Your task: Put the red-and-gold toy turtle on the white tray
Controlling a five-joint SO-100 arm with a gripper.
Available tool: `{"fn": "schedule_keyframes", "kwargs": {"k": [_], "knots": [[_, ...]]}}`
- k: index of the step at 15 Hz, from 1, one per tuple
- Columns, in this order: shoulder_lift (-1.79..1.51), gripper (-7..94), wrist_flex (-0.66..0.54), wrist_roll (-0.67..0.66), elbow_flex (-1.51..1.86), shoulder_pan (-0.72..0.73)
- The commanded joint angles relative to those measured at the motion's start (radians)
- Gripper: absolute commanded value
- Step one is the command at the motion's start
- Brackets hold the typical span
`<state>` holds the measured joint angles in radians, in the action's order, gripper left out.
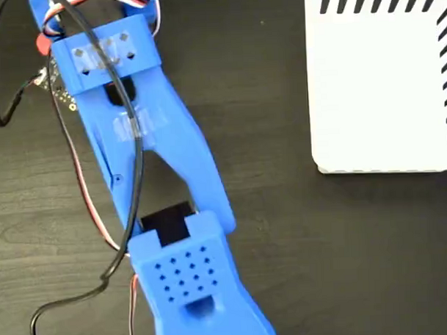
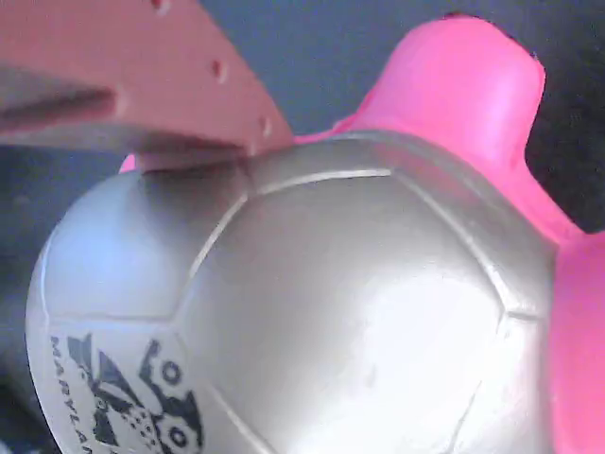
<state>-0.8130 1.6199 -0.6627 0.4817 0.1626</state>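
Note:
The red-and-gold toy turtle (image 2: 359, 312) fills the wrist view. Its shiny domed shell is very close to the camera, with a black printed mark at lower left and a coral-pink limb (image 2: 463, 85) at the upper right. One finger (image 2: 180, 95) of my gripper lies against the shell's upper left; the other finger is out of view. In the fixed view the blue gripper (image 1: 106, 58) is at the top left and covers the turtle, apart from a small red patch (image 1: 41, 43) at its left side. The white tray (image 1: 375, 89), with navy stripes, lies at the top right, well away from the gripper.
The blue arm (image 1: 174, 213) runs diagonally from the bottom centre up to the top left over a dark wooden table (image 1: 307, 253). Black and red cables (image 1: 66, 290) loop along its left side.

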Motion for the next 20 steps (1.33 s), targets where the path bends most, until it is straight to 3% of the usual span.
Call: {"fn": "schedule_keyframes", "kwargs": {"k": [1, 5, 9, 12, 15, 20], "knots": [[-0.218, 0, 0.006, 0.057, 0.041, 0.012], [-0.632, 0, 0.028, 0.216, 0.402, -0.035], [-0.862, 0, 0.012, 0.367, 0.563, -0.259], [-0.819, 0, -0.086, 0.462, 0.568, -0.54], [-0.68, 0, -0.035, 0.517, 0.503, -0.726], [-0.485, 0, -0.009, 0.494, 0.491, -0.765]]}}
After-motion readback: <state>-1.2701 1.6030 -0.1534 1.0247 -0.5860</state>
